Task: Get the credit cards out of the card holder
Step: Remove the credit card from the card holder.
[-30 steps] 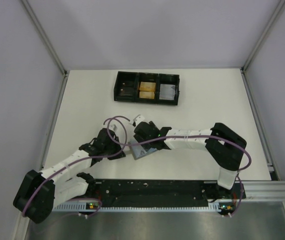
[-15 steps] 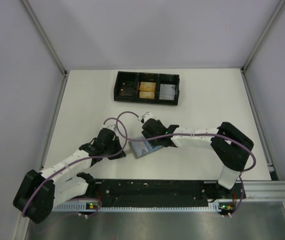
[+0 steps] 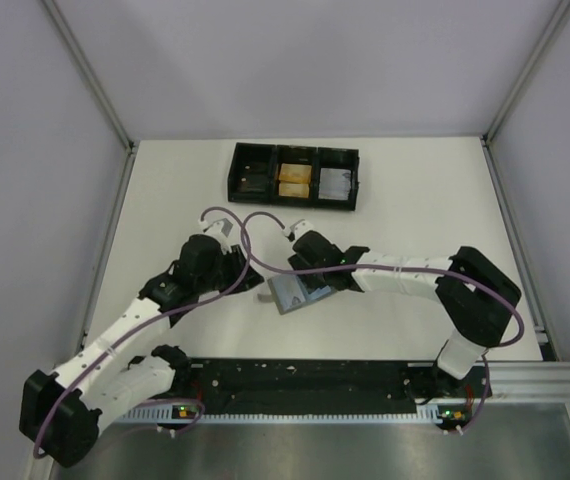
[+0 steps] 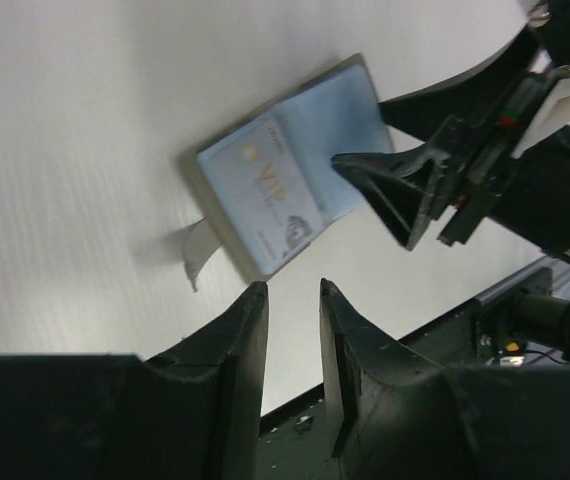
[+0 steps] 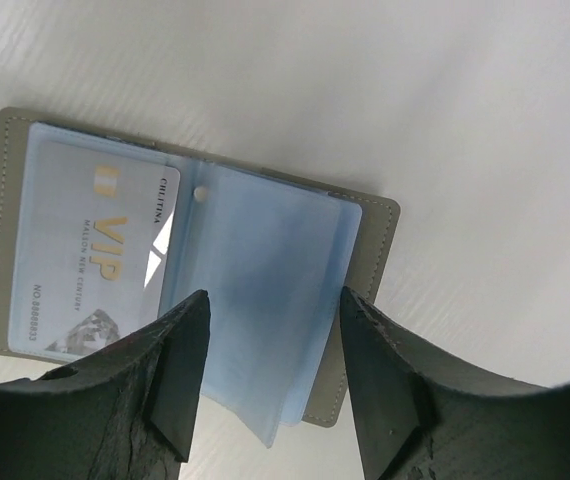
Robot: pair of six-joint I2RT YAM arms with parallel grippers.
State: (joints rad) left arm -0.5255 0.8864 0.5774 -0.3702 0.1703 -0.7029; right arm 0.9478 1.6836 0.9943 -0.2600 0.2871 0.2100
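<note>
Grey flat folding card holder (image 3: 292,293) (image 4: 285,165) (image 5: 205,260), light blue inside, is spread flat on the white table (image 3: 415,200) between both grippers. A pale silvery "VIP" credit card (image 5: 90,265) (image 4: 261,190) is tucked in one sleeve. The right gripper (image 5: 270,310), jaws wide apart, is poised over the other leaf. The left gripper (image 4: 293,290), fingers narrowly apart and empty, is just beside the holder. The leaf should be pinned down while the card is pinched and slid straight out.
</note>
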